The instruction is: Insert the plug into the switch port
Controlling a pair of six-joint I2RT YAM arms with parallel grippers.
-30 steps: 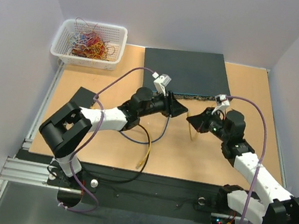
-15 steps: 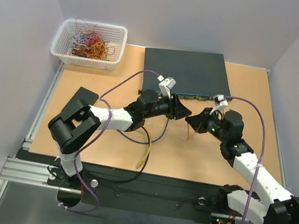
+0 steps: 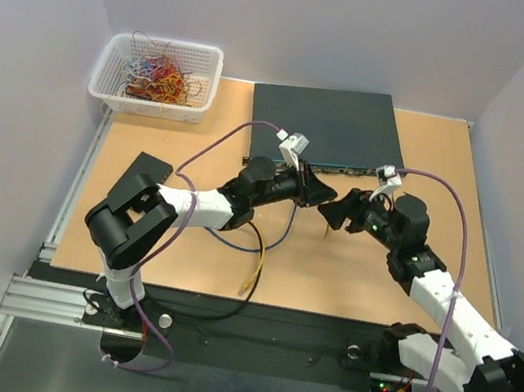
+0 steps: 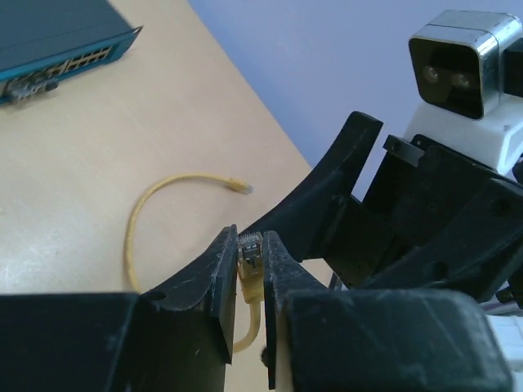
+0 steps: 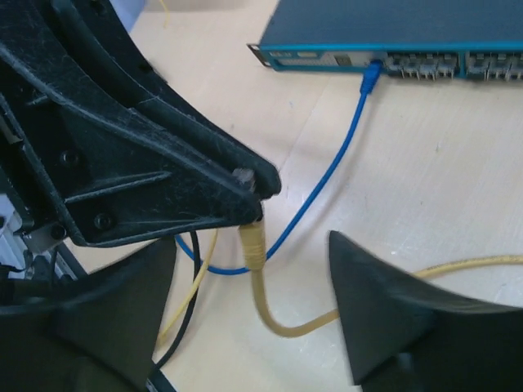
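Note:
The tan cable's plug (image 4: 250, 251) is pinched between the fingers of my left gripper (image 4: 249, 242), which is shut on it above the table. In the right wrist view the plug's boot (image 5: 252, 242) hangs below the left fingertips, and its cable curves down and off to the right. My right gripper (image 5: 249, 245) stands open around the boot, its fingers well apart and touching nothing. The two grippers meet nose to nose, left gripper (image 3: 326, 195) and right gripper (image 3: 337, 214), just in front of the dark switch (image 3: 325, 126). The switch ports (image 5: 425, 64) face them.
A blue cable (image 5: 339, 159) is plugged into a switch port and loops over the table. A yellow cable (image 3: 256, 256) and a black one lie near the front edge. A white basket (image 3: 157, 76) of wires stands at the back left.
My right gripper has opened and let go of the plug. The left gripper has moved in from the left and closed on it.

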